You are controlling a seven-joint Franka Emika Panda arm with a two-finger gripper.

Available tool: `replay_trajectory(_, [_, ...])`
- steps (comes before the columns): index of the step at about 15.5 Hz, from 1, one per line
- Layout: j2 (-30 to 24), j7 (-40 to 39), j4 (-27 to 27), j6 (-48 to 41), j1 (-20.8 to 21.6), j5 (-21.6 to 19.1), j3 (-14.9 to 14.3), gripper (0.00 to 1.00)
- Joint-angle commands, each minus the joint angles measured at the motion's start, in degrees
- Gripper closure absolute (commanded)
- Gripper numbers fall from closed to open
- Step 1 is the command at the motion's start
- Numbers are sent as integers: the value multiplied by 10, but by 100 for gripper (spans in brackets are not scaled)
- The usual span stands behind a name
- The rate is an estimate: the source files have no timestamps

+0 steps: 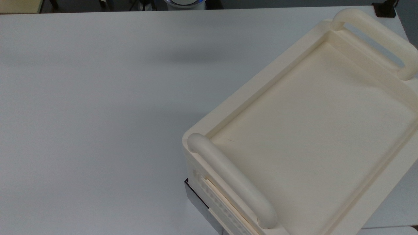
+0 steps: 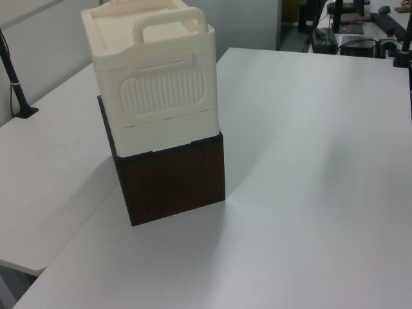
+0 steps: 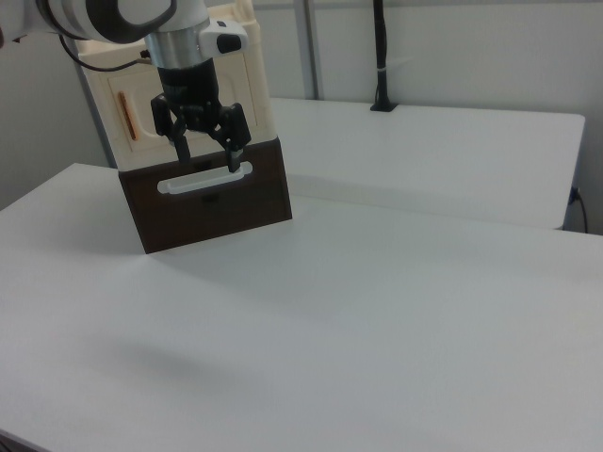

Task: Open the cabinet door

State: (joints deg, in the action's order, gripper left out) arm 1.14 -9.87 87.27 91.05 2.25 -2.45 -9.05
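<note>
A robot arm's end effector (image 3: 204, 151) hangs in front of a cream cabinet (image 3: 236, 85) that stands on a dark brown box (image 3: 212, 202) on a white desk (image 3: 377, 301).

In the right view, the end effector points down with its two dark fingers spread apart, holding nothing, just above a pale bar handle (image 3: 204, 179) on the brown box's front. Behind it, the cabinet door (image 3: 132, 108) is the cream face toward the right view's left, carrying a small copper-orange handle (image 3: 126, 113) near its left edge; it lies flat against the cabinet, closed. In the top view, the cabinet fills the lower right, its recessed tray top framed by two thick rounded handles (image 1: 232, 181). In the left view, the cabinet sits on the box at upper left, showing a ribbed end panel (image 2: 164, 90).
</note>
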Motion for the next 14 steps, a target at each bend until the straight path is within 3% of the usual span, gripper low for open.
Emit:
replay_trajectory(1, [-12,9,13,4,8,-3,-5,0])
replay_trajectory(9, [-11,-18,13,4,7,-3,-5,0])
replay_trajectory(11, [-11,-55,12,5,7,-4,-5,0])
replay_trajectory(14, [-12,-175,12,10,10,-8,2,0])
